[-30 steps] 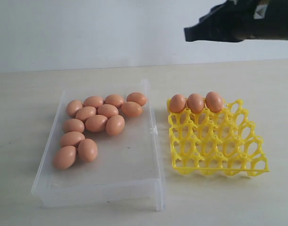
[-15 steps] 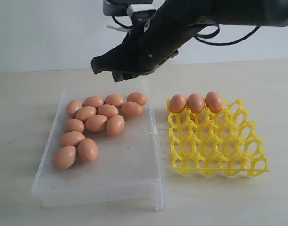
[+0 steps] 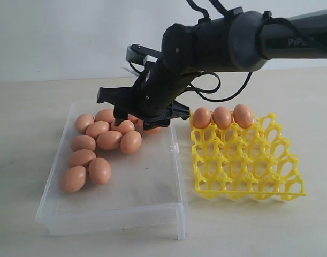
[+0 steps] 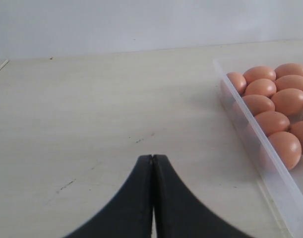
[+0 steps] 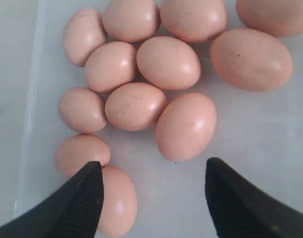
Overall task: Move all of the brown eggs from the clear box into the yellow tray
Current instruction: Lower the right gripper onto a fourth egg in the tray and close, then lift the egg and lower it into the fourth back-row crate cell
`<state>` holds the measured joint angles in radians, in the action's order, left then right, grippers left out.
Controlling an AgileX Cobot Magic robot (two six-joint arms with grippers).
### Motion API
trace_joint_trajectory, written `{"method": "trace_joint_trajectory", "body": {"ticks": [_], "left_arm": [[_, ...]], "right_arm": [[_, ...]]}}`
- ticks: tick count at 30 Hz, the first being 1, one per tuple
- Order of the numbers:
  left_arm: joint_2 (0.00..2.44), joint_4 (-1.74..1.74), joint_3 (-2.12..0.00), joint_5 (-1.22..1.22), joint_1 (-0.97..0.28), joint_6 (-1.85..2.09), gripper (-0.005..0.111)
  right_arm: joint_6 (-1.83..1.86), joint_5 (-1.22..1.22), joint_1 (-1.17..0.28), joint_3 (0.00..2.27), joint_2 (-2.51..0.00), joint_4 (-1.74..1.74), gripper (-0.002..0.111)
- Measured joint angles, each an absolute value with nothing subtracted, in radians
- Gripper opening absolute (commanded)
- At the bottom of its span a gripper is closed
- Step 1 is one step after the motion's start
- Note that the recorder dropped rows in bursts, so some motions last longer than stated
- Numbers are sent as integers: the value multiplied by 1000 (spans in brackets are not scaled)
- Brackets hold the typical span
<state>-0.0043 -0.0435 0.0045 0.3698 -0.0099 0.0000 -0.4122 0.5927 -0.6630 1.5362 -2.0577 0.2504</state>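
The right gripper hangs low over the far part of the clear box. Its jaws are spread wide with nothing in their grip. In the right wrist view the two black fingertips stand either side of a brown egg and bare box floor, with more eggs just beyond.

The loose eggs lie bunched in the far left part of the box, touching one another. The gripper and arm hide the ones at the far right of the bunch, so only slivers show there and a full count is not possible. Three more eggs sit side by side in the far row of the yellow tray, which stands just right of the box on the table.

The left gripper is pressed closed and empty over bare table left of the box. It is outside the exterior view, and its camera cuts the box off at the edge.
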Motion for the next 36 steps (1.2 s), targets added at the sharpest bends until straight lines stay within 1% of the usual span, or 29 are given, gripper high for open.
{"method": "trace_joint_trajectory", "body": {"ticks": [9, 14, 22, 33, 36], "left_arm": [[-4, -43, 5, 370, -10, 0, 0], [-4, -43, 5, 370, -10, 0, 0], [-4, -43, 5, 370, -10, 0, 0], [-4, -43, 5, 370, -10, 0, 0], [-4, -43, 5, 370, -10, 0, 0]], "right_arm": [[-527, 515, -663, 1538, -2125, 271, 62], [-546, 510, -663, 1589, -2181, 271, 62], [-624, 573, -659, 1681, -2254, 183, 62], [-638, 593, -654, 1688, -2282, 140, 62], [-639, 589, -654, 1688, -2286, 140, 58]]}}
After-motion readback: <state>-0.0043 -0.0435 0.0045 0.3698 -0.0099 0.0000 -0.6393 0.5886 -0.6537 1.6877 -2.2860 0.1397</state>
